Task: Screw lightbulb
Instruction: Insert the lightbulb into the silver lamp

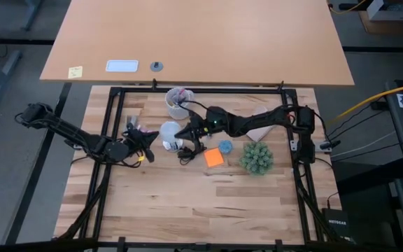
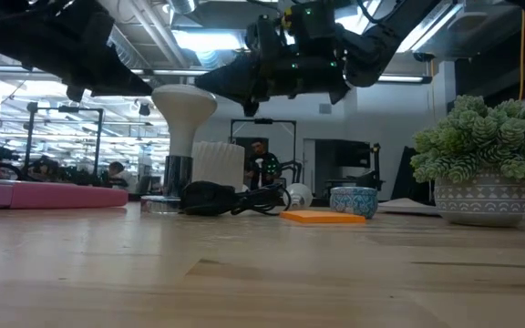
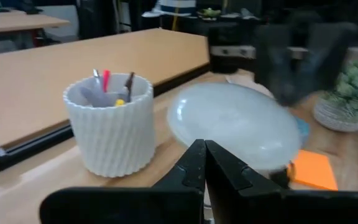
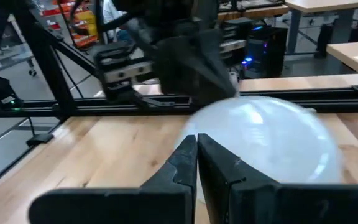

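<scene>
Ribbed white cup (image 3: 110, 127) at 12 o'clock on the worktop (image 1: 187, 203) holds pens, red and dark tips up. Lightbulb (image 2: 184, 114) stands dome-up in the silver socket (image 2: 162, 204), just at the cup's 7 o'clock. Left pincer (image 3: 204, 163) and right pincer (image 4: 196, 158) flank the dome, both fully closed, gripping nothing.

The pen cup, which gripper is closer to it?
Right. The right gripper hovers by the lightbulb, just below the pen cup; the left gripper sits farther off, beyond the bulb.
</scene>
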